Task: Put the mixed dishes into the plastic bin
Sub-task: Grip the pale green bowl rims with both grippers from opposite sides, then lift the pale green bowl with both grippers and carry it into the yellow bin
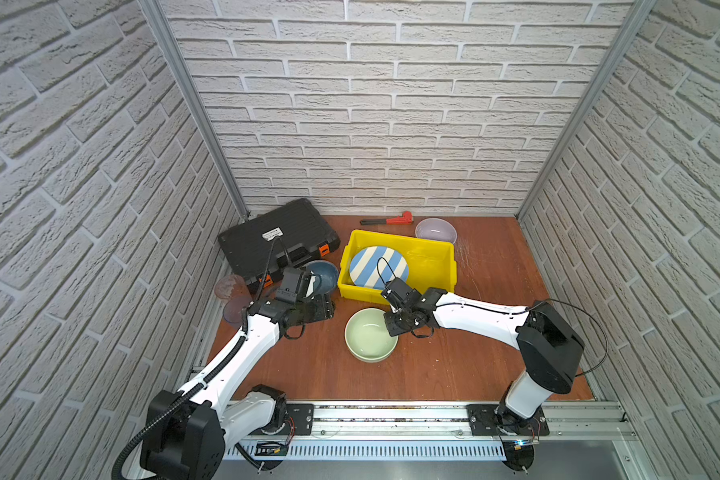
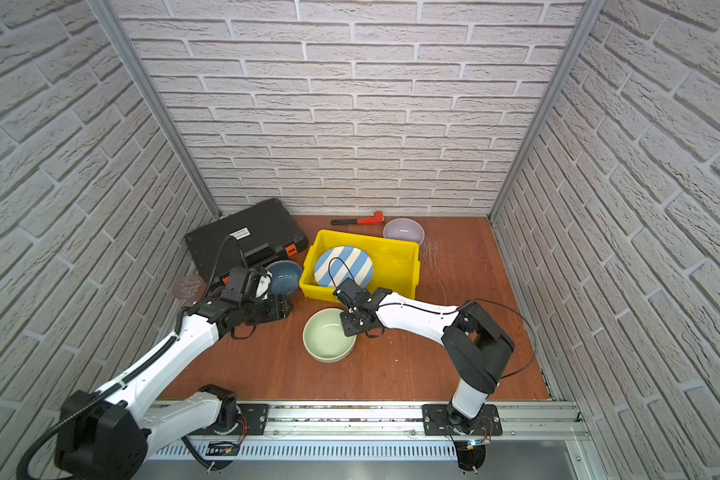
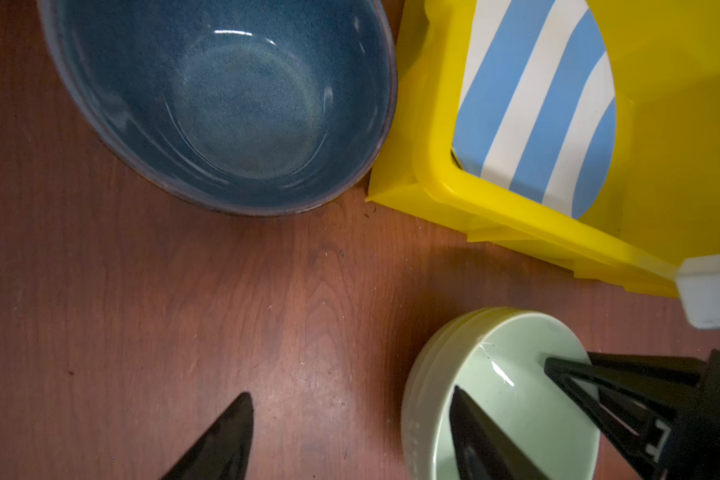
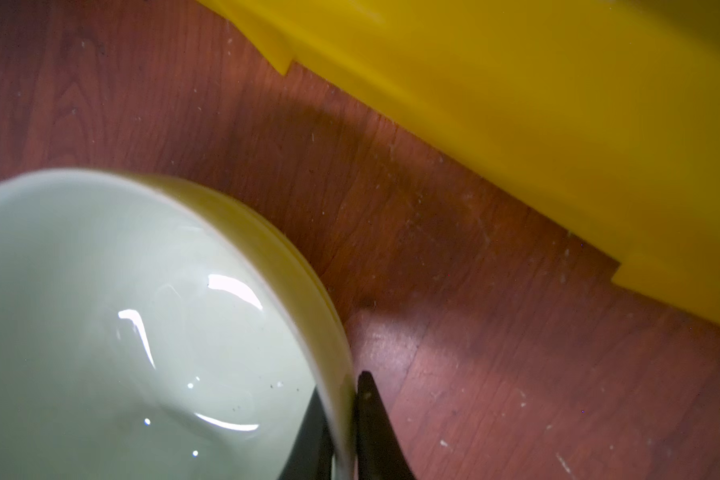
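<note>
My right gripper [image 4: 341,386] is shut on the rim of the pale green bowl [image 1: 368,336] [image 4: 121,332], one finger inside and one outside; the bowl stands on the table in front of the yellow plastic bin [image 1: 360,291] [image 4: 558,104]. A blue-white striped plate [image 1: 375,266] [image 3: 537,104] leans inside the bin. My left gripper [image 3: 350,392] hangs open over bare wood between the blue bowl [image 3: 233,104] [image 1: 328,274] and the green bowl [image 3: 516,395]. A lavender bowl [image 1: 435,230] sits behind the bin. Two tinted tumblers [image 1: 230,286] stand at the far left.
A black ribbed tool case [image 1: 275,241] fills the back left corner, close to the blue bowl. A red pipe wrench [image 1: 391,219] lies along the back wall. Brick-pattern walls close in three sides, and the arm rail [image 1: 391,415] runs along the front.
</note>
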